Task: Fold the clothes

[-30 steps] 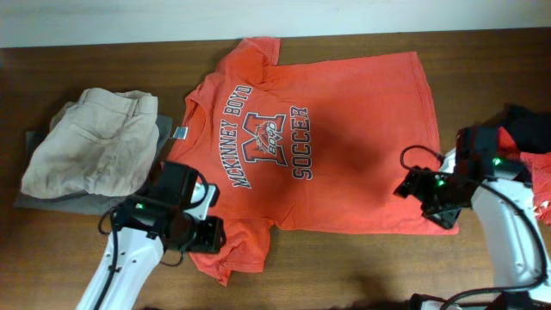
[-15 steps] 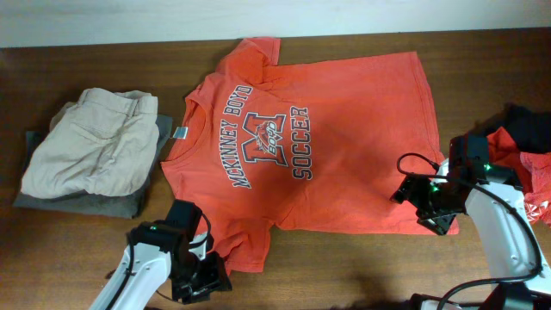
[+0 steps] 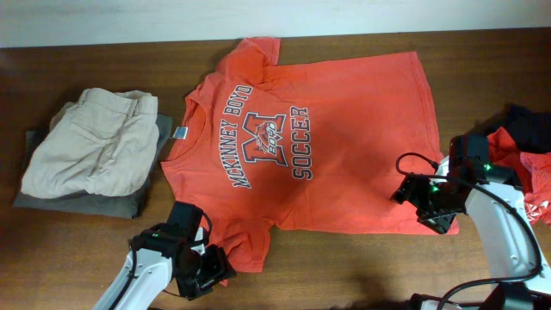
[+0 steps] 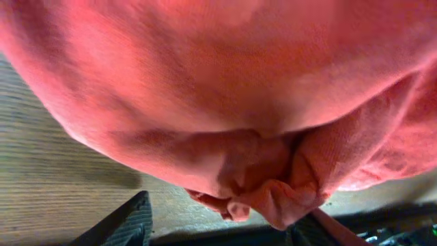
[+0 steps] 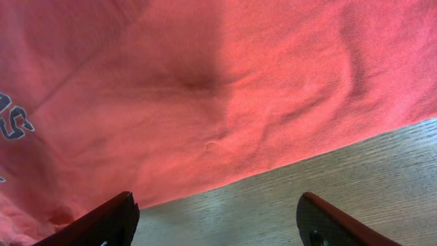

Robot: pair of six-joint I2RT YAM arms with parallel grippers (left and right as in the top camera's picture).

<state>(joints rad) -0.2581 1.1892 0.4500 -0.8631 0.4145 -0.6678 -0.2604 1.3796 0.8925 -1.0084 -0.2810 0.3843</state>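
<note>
Orange T-shirt (image 3: 344, 146) lies flat on the table (image 3: 86, 250), print up; my left gripper (image 4: 229, 222) is at its near sleeve, fabric bunched between the fingers, possibly pinched, can't tell; my right gripper (image 5: 218, 222) gapes wide over the hem corner, holding nothing.

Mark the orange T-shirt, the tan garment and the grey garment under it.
orange T-shirt (image 3: 362, 155): overhead view, plain fabric right of the print.
tan garment (image 3: 90, 151): overhead view, middle of the folded pile.
grey garment (image 3: 86, 205): overhead view, strip showing below the tan one.
</note>
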